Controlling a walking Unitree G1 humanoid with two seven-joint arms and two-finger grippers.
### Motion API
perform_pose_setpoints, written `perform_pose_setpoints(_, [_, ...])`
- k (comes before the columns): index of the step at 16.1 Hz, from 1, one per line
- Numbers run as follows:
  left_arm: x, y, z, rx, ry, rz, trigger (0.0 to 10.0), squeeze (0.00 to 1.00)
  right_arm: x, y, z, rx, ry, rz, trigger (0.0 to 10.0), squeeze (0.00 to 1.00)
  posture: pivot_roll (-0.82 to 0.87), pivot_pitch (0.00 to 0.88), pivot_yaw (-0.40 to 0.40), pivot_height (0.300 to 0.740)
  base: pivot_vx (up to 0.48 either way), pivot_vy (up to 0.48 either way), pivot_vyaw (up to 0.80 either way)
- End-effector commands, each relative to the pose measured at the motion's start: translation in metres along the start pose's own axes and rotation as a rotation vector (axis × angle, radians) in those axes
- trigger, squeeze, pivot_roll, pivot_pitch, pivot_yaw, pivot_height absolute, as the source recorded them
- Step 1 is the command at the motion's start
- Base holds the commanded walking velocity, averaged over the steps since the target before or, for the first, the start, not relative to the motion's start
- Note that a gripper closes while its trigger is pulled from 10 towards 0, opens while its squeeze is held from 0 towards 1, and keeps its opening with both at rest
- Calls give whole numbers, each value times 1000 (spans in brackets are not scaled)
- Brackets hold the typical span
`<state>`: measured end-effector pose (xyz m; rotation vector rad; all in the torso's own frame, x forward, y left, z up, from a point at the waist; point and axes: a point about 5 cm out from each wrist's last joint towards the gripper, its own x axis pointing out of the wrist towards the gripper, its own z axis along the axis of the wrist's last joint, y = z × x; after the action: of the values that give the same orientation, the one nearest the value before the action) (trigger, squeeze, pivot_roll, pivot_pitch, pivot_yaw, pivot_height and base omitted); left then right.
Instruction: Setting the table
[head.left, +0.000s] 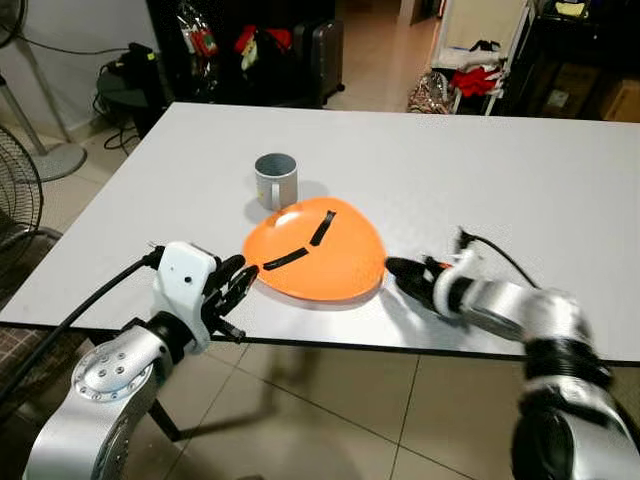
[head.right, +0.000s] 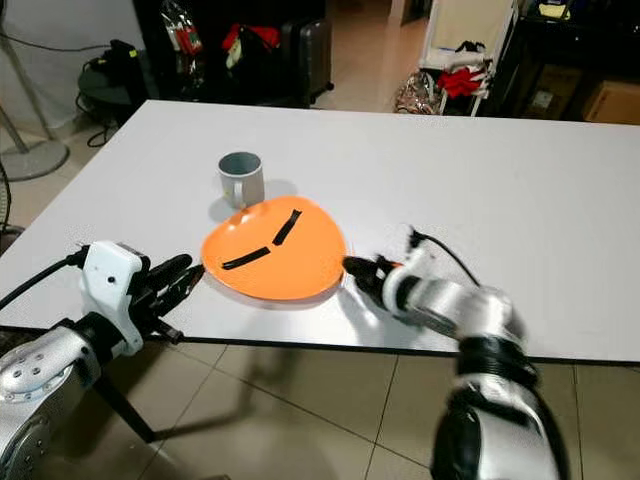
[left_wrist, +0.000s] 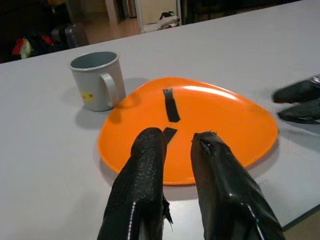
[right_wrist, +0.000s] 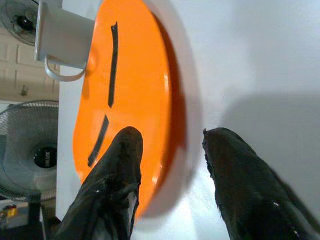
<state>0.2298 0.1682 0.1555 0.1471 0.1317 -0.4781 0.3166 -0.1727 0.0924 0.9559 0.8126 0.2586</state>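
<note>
A lived-in home: white table (head.left: 500, 180), tiled floor (head.left: 330, 420), standing fan (head.left: 18, 190), suitcase (head.left: 318, 55), scattered clothes (head.left: 480, 78).

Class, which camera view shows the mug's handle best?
The left wrist view: the grey mug is near, its handle in clear profile beside the orange plate. Both eye views show it small; the right wrist view shows it off near the upper left corner.

You face a white rectangular counter (head.left: 520, 190) over beige floor tiles (head.left: 330, 420), dark shelving (head.left: 240, 50) behind, a standing fan (head.left: 18, 195) left
</note>
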Motion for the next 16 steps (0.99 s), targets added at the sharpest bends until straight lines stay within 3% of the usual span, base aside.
perform_pose_setpoints(1, [3,0,1,2,1,1,10000,0,-11,-5,-2,-23,17,-28,10000,1000,-88,0,25,740,0,0,0])
perform_pose_setpoints(3, [2,0,3,6,-6,5,10000,0,-34,-2,-1,-150,-20,-29,10000,1000,-84,0,26,740,0,0,0])
perform_pose_setpoints(4, [0,2,6,8,-21,32,10000,0,-53,8,1,-325,-109,-35,10000,1000,-86,0,27,740,0,0,0])
perform_pose_setpoints(5, [0,3,10,1,-48,89,10000,0,-71,24,5,-566,-247,-55,10000,1000,-92,0,29,740,0,0,0])
perform_pose_setpoints(7, [3,5,18,-41,-101,230,10000,0,-91,53,6,-779,-509,-31,10000,1000,-103,0,25,740,0,0,0])
perform_pose_setpoints(11, [10,-6,30,8,-154,296,10000,0,-86,85,-14,-922,-684,-13,10000,1000,-115,0,-2,740,0,0,800])
perform_pose_setpoints(14, [5,0,27,-2,-140,355,10000,0,-86,89,-21,-915,-713,11,10000,1000,-121,3,9,740,0,0,800])
perform_pose_setpoints(16, [6,2,28,-3,-146,377,10000,0,-83,88,-24,-845,-686,50,10000,1000,-118,7,10,740,0,0,800])
